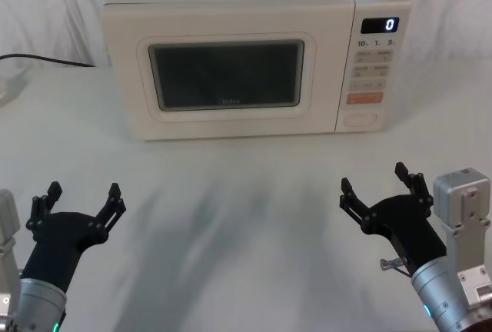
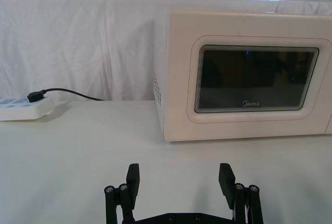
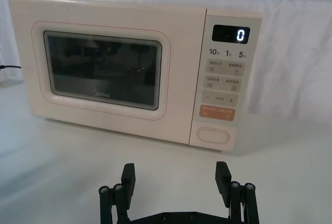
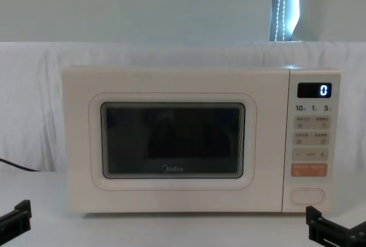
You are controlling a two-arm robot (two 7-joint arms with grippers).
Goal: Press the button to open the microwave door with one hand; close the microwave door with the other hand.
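A cream microwave stands at the back of the white table. Its door (image 1: 227,74) (image 2: 259,81) (image 3: 104,71) (image 4: 171,144) is closed, with a dark "Midea" window. The wide cream button (image 1: 362,119) (image 3: 213,135) (image 4: 307,195) sits at the bottom of the control panel, below an orange key. My left gripper (image 1: 83,197) (image 2: 180,180) hovers open near the table's front left, far from the microwave. My right gripper (image 1: 375,182) (image 3: 175,178) hovers open at the front right, well short of the button. Neither holds anything.
A black cable (image 1: 46,59) (image 2: 67,93) runs along the table's left to a white power strip (image 2: 23,108). The display (image 1: 380,24) reads 0. White cloth (image 1: 231,217) hangs behind the microwave.
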